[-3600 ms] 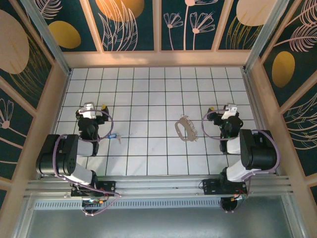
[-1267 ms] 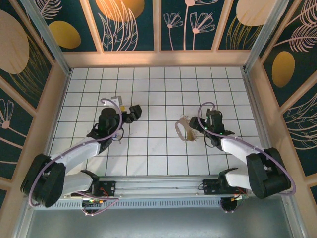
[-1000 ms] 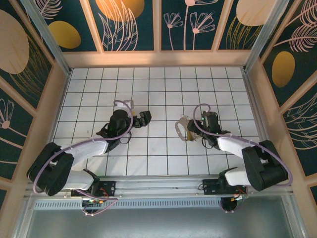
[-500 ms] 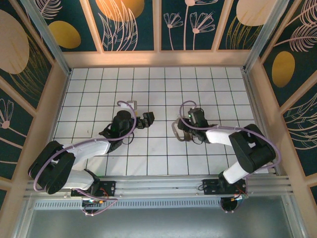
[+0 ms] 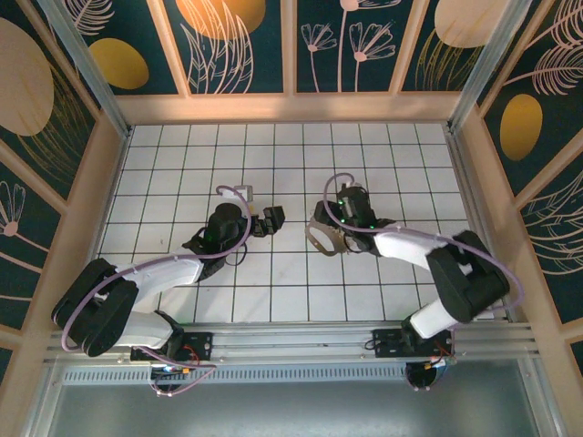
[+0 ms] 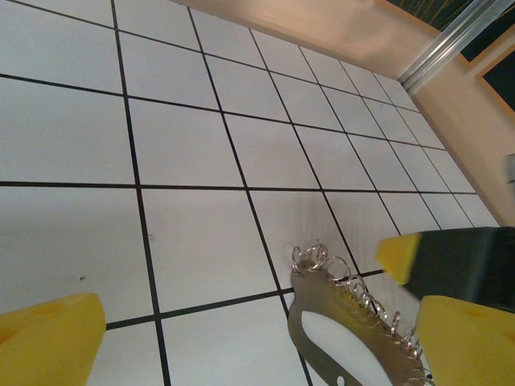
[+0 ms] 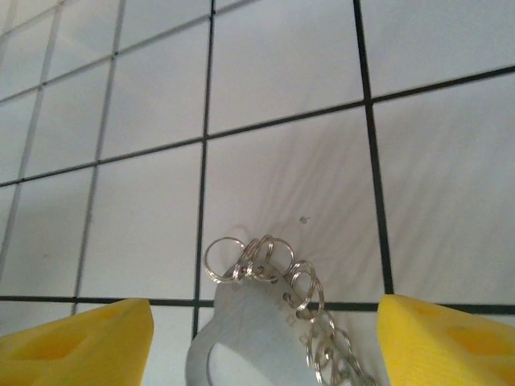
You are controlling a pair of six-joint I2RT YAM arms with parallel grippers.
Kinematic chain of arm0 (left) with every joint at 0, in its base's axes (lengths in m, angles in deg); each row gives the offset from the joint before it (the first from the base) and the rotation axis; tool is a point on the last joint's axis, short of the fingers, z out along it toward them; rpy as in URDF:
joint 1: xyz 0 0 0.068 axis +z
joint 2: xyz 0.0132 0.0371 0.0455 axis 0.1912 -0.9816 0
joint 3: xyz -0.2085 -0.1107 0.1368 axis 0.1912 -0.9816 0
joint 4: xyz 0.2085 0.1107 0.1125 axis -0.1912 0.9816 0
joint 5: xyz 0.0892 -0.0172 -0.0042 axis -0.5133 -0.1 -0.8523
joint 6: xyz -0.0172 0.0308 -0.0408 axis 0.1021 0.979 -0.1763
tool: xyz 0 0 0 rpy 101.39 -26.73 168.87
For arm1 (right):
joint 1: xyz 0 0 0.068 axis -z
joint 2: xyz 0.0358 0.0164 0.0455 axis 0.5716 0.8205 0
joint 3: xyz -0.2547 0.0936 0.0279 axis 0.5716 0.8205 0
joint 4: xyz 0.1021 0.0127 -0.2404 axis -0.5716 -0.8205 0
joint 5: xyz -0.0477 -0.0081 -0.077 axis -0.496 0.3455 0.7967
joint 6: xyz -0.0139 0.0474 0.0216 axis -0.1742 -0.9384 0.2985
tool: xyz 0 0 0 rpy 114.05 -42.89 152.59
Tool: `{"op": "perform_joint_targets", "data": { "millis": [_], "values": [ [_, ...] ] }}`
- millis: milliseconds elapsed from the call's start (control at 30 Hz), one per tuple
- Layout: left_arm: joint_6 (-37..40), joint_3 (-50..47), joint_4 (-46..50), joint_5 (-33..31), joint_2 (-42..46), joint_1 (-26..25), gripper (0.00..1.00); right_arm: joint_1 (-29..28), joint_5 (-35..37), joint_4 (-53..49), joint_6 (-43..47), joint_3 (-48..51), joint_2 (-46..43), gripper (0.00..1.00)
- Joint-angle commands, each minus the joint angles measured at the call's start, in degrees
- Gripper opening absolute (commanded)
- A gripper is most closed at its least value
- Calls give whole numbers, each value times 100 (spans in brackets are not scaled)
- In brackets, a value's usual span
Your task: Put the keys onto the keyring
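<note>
White square tiles with dark grout lines cover the table (image 5: 273, 164), walled by wooden rails and dark panels painted with pale flowers and orange discs; from the near left corner the left arm (image 5: 155, 273) stretches low across the tiles toward the middle, a purple cable looping over its wrist; the left gripper (image 5: 271, 219) is released, its yellow pads (image 6: 48, 338) standing far apart at the bottom corners of its own camera, pinching nothing; just right of it the keyring (image 5: 316, 238) lies flat on the tiles near the table's centre, and the wrist cameras show it as a grey metal plate (image 6: 354, 330) with a cut-out and a row of small wire rings (image 7: 261, 261) along its edge; the right gripper (image 5: 328, 229) straddles it with jaws spread, a yellow fingertip (image 7: 80, 338) on either side and clear of the metal; behind it the right arm (image 5: 410, 248) bends back to its base at the near edge.
</note>
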Motion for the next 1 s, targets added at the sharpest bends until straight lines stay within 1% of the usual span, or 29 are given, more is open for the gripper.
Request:
{"op": "perform_joint_targets", "data": {
  "millis": [0, 133, 233, 333, 367, 533, 967],
  "values": [
    [-75, 114, 12, 95, 115, -54, 99, -18, 287, -450, -148, 435, -796, 80],
    [-109, 149, 42, 189, 155, -91, 99, -45, 11, -726, -367, 1157, -1607, 85],
    [-144, 156, 73, 263, 185, -124, 99, -71, -291, -746, -566, 1667, -2116, 89],
    [-140, 153, 86, 292, 209, -175, 99, -115, -432, -727, -693, 1958, -2447, 89],
    [-143, 150, 84, 292, 205, -185, 99, -129, -606, -705, -710, 2013, -2504, 89],
    [-123, 184, 106, 264, 129, -229, 99, -134, -802, -714, -719, 2076, -2502, 84],
    [-77, 313, 301, 171, 289, -256, 99, -167, -1062, -424, -811, 2209, -2314, 81]
  ]
}}
